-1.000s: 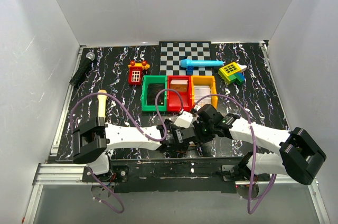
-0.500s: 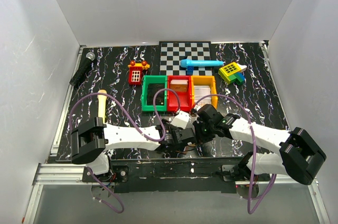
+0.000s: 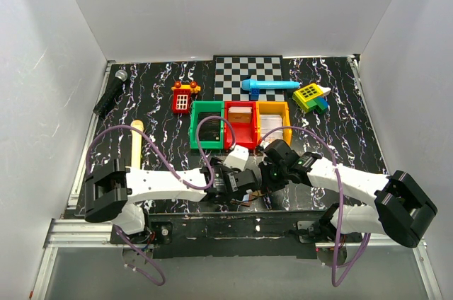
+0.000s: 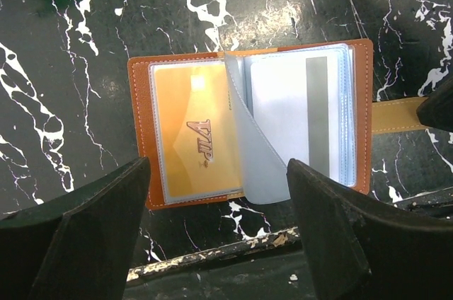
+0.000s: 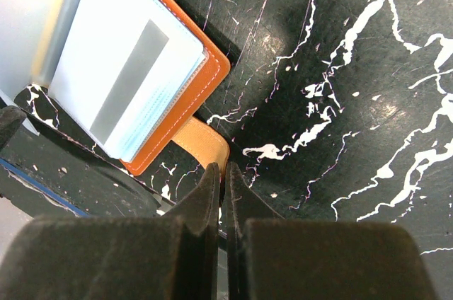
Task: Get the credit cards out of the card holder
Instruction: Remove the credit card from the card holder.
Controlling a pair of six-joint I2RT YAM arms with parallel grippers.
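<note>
Left gripper (image 4: 218, 172) shifted leftward, open above spread card holder (image 4: 187, 130), right gripper (image 5: 222, 176) pinching its strap (image 5: 200, 139).

Cover of card holder (image 4: 249, 127): tan stitched leather-look, matt; sleeves clear glossy plastic. Bench (image 4: 64, 109): black marbled, faint sheen. My jaws: matt black.
</note>
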